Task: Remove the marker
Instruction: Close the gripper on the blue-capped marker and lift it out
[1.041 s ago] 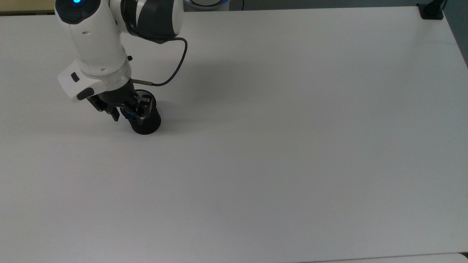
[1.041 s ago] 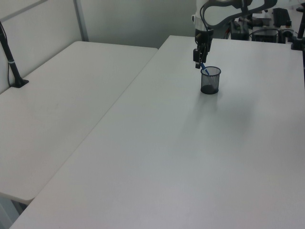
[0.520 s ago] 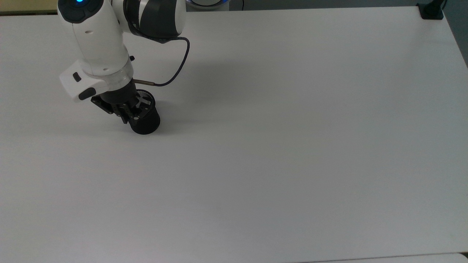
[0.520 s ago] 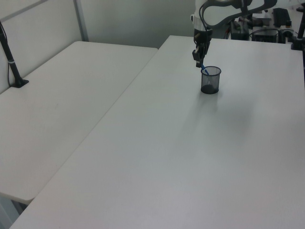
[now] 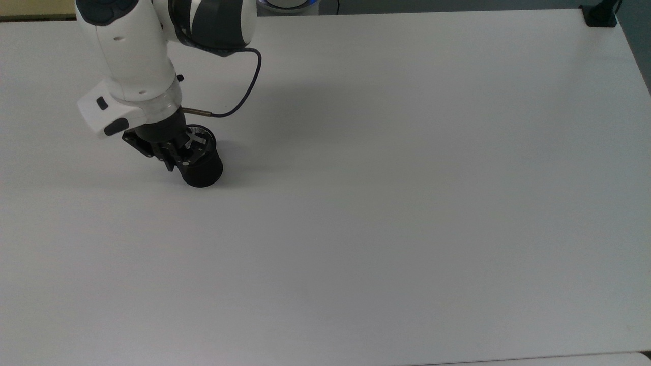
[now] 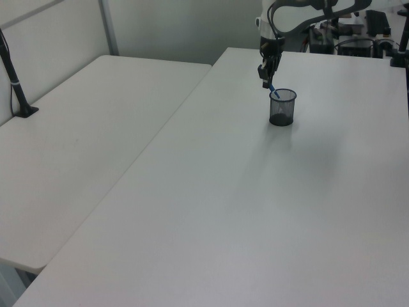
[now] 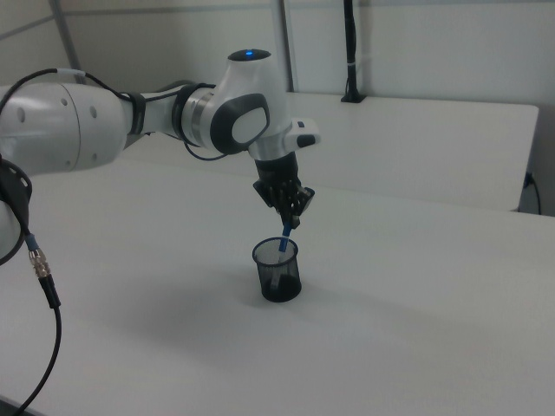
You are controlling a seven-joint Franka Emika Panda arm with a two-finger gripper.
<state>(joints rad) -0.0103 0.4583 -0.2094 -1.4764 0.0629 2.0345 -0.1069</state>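
Marker [image 7: 284,240] — axis steep, blue top tilted up | lower end inside mesh cup [image 7: 277,271] | pincer [image 7: 290,220] closed on its top

- The table [image 5: 407,203] shows a smooth, matt white top, seemingly laminate, with soft shadows and no glare.
- The mesh cup [image 7: 277,270] is black perforated wire mesh, seemingly metal, see-through in the right view.
- The marker [image 7: 284,240] presents a smooth blue cap of plastic look.
- The robot arm [image 7: 130,121] wears glossy white plastic shells with dark grey joint bands that catch highlights.
- The gripper [image 7: 292,217] is matt black.
- The cable [image 5: 244,96] has a dark, smooth rubbery sheath ending in a metal-looking plug.
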